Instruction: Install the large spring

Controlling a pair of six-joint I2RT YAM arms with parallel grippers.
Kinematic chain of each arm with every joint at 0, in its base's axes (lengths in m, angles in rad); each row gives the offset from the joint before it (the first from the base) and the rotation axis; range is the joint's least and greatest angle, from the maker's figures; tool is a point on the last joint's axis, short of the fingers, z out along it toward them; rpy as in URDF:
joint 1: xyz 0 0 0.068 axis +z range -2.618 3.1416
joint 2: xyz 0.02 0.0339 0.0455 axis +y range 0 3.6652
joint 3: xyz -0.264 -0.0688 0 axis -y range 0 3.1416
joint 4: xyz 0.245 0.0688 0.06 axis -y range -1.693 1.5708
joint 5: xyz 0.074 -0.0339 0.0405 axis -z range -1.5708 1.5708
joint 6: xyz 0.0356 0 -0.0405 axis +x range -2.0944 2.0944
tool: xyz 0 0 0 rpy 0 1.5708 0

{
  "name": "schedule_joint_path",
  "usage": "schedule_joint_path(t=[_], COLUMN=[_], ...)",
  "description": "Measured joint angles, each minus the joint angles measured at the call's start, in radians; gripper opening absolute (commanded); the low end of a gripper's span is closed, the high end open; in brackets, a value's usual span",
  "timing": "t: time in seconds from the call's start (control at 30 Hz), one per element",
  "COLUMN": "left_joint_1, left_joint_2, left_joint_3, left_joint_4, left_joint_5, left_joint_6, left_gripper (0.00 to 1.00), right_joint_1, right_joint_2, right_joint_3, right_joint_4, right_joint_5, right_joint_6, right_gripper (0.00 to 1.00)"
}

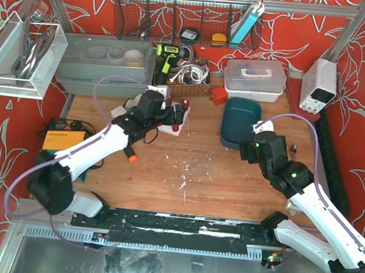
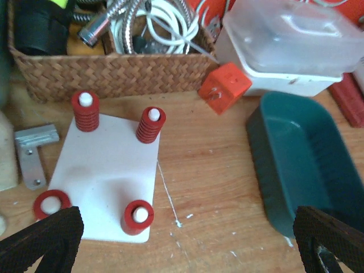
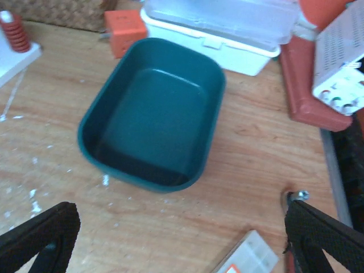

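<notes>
A white base plate lies on the wooden table with four white pegs, each carrying a red spring: two at the far corners, one at the near right and a wider one at the near left. My left gripper is open and empty, hovering just near of the plate; in the top view it sits over the plate. My right gripper is open and empty, near the empty teal bin, and shows in the top view.
A wicker basket of cables, a red cube and a clear lidded box stand behind the plate. A metal bracket lies left of it. A power supply is at far right, a yellow box at left.
</notes>
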Motion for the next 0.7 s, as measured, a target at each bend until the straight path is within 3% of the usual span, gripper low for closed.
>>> schedule_joint_path(t=[0.13,0.33,0.5,0.7], left_joint_1=[0.0,0.0,0.022,0.162], left_joint_2=[-0.184,-0.391,-0.407,-0.275], left_joint_3=[-0.14,-0.519,-0.726,-0.708], left_joint_4=[0.051,0.255,0.443,0.593], left_joint_5=[-0.027,-0.114,-0.262,-0.343], left_joint_6=[0.006,0.107,0.214,0.289], left_gripper=[1.0,1.0,1.0,1.0], right_joint_1=[0.0,-0.078,-0.257,-0.372], right_joint_2=[0.005,0.062,0.122,0.204], right_joint_3=[-0.069,-0.193,-0.292,-0.379], right_joint_4=[0.137,0.37,0.524,0.729], right_joint_5=[0.111,0.17,0.155,0.135], right_joint_6=[-0.036,-0.09,-0.095,-0.144], right_gripper=[0.99,0.99,0.99,0.99])
